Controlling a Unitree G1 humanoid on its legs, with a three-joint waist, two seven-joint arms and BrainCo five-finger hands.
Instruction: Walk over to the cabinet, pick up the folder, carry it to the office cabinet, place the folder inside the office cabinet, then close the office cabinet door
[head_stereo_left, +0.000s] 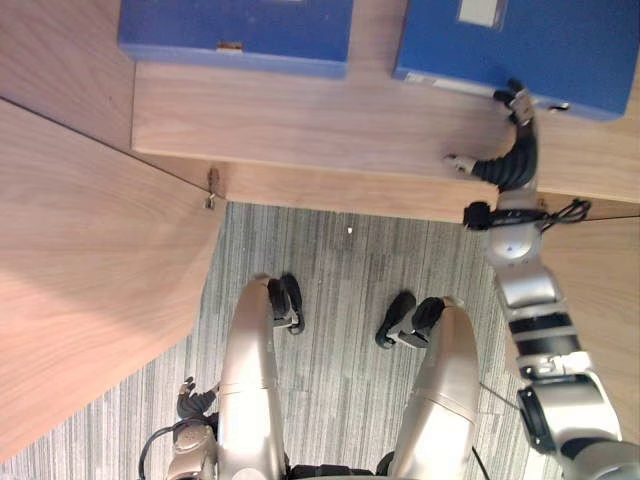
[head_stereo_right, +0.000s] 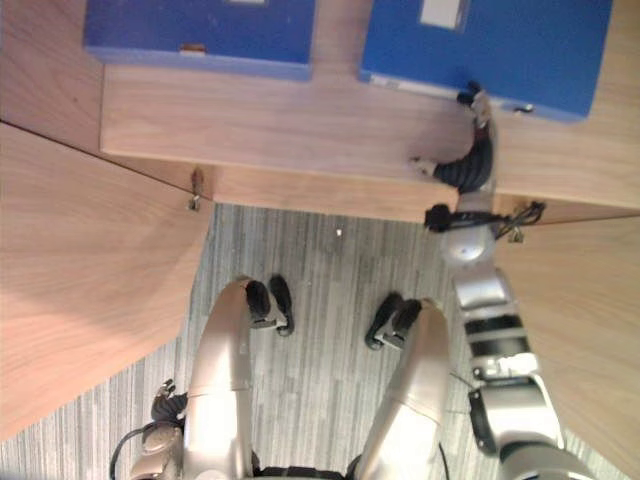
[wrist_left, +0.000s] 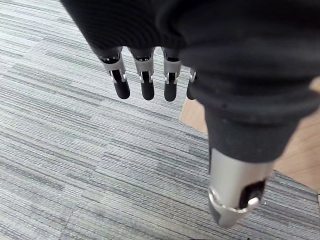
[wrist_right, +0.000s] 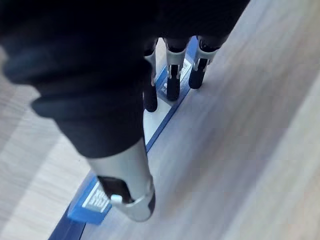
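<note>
Two blue folders lie on the wooden cabinet surface (head_stereo_left: 330, 120). The right folder (head_stereo_left: 540, 45) has a white label, and the left folder (head_stereo_left: 235, 25) lies apart from it. My right hand (head_stereo_left: 515, 150) reaches across the wood to the right folder's near edge. Its fingers (wrist_right: 172, 75) are straight, with dark tips resting on the folder's spine (wrist_right: 157, 120). The thumb (wrist_right: 125, 185) stays apart, over the wood, and the hand is open. My left hand (head_stereo_left: 195, 400) hangs low by my side, fingers (wrist_left: 145, 80) straight over the carpet, holding nothing.
A large wooden panel (head_stereo_left: 90, 260) slants out at the left, with a small metal fitting (head_stereo_left: 212, 188) at its corner. Another wooden panel (head_stereo_left: 610, 300) stands at the right. Grey striped carpet (head_stereo_left: 340, 260) lies between them, below the cabinet's front edge.
</note>
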